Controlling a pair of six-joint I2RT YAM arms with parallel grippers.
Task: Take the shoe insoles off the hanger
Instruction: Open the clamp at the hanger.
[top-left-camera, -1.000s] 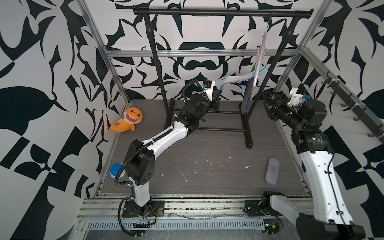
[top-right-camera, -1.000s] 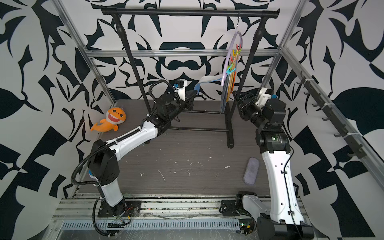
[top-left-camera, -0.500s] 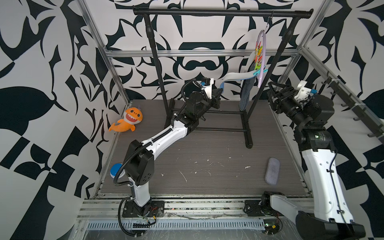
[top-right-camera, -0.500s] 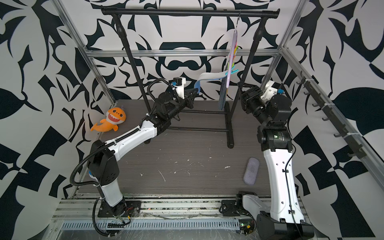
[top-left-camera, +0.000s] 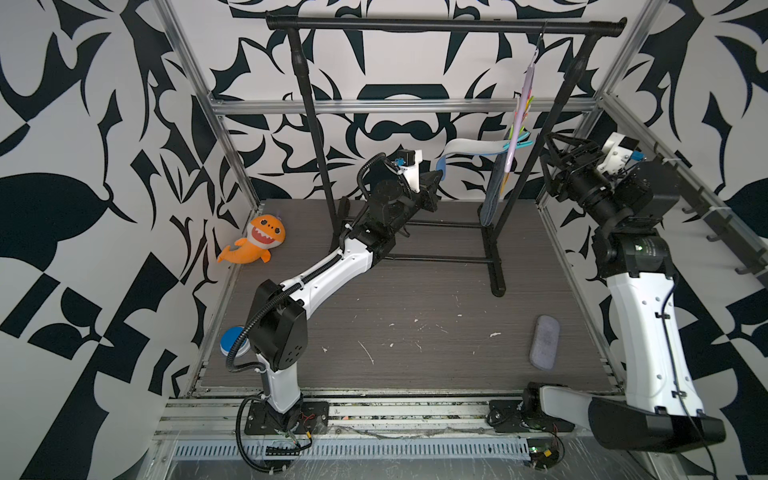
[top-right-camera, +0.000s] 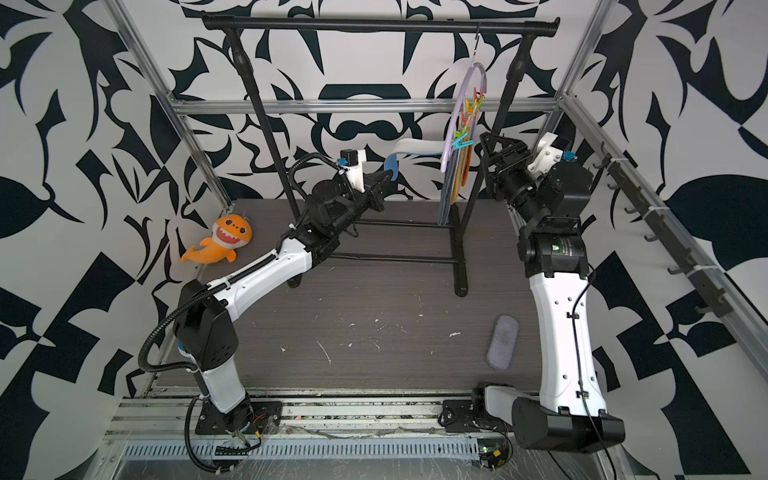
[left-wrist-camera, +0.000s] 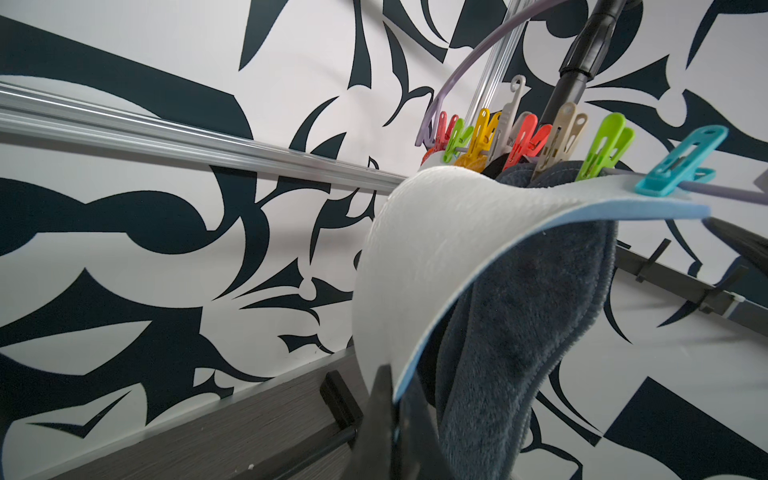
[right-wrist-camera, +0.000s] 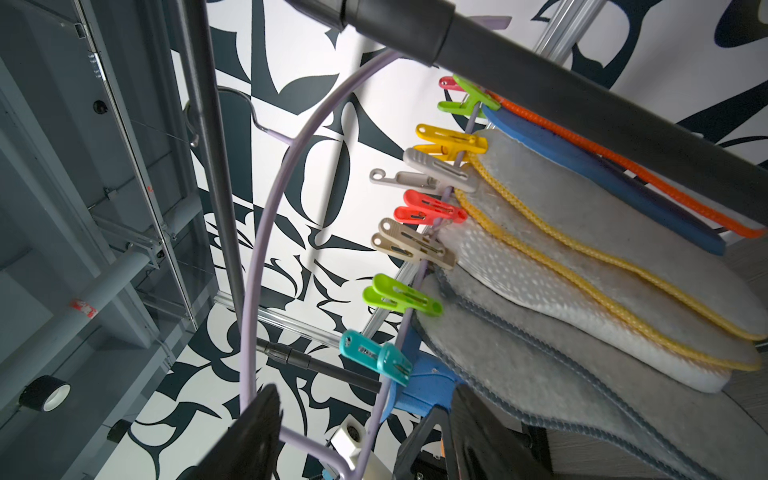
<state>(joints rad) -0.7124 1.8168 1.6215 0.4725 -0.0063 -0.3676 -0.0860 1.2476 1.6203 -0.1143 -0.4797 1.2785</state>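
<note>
Pulling white insole (left-wrist-camera: 415, 257) w/ left gripper (left-wrist-camera: 392, 399) clamped on its toe; heel pinned by teal peg (left-wrist-camera: 681, 166) on hanger (right-wrist-camera: 253, 257). Right gripper (right-wrist-camera: 357, 409), jaws apart astride hanger's end. Next, prob.: brace frame, tug free.

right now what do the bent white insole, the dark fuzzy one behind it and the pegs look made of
White insole: likely foam, pebbled white face on a pale blue layer, bending. Dark insole: plush fabric, fuzzy nap, stitched rim. Pegs: apparently moulded plastic, bright, smooth.
</note>
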